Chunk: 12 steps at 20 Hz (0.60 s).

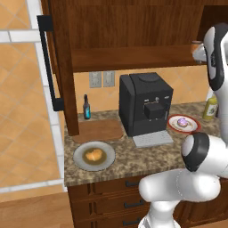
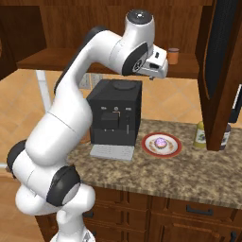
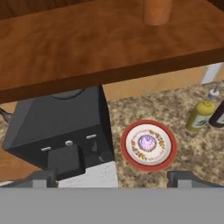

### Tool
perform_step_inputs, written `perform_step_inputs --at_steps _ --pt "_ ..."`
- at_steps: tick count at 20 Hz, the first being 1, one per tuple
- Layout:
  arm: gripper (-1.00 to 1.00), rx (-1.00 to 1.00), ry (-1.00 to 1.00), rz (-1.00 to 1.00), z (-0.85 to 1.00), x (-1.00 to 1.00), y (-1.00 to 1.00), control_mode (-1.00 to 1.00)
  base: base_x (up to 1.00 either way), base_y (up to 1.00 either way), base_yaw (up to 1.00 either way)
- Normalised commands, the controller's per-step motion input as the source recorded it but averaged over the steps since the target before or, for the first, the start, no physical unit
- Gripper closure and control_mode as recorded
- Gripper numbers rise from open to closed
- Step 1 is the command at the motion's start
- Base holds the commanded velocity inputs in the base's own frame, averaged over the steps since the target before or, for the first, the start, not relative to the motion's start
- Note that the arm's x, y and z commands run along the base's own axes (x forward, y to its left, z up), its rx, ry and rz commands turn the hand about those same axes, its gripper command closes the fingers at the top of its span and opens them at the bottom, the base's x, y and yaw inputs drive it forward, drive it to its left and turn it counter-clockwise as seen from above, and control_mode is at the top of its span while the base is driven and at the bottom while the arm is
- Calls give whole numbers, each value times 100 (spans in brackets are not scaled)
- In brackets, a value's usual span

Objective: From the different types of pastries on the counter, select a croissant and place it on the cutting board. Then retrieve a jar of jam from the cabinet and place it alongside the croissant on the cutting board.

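The gripper hangs before the cabinet shelf, jaws spread wide and empty, short of the jar of jam. The croissant sits on the grey plate, near the bare cutting board.

A: Reddish-brown wooden cabinet shelf is bare across most of its width; the small orange-brown jar stands alone, nothing beside it.

B: Below?

A: Boxy black coffee machine blocks mid-table, rising close under the shelf. Open dark wooden cabinet door walls off the right. Yellowish bottle and dark bottle crowd that corner.
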Motion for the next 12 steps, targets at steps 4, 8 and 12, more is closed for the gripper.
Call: perform_step_inputs --at_steps 4,8,12 --pt "-100 -7 -5 0 15 53 -31 -100 0 0 0" --pt "-100 -3 -1 0 24 54 0 -100 0 0 0" --pt "-100 -3 0 0 24 49 -14 -100 0 0 0"
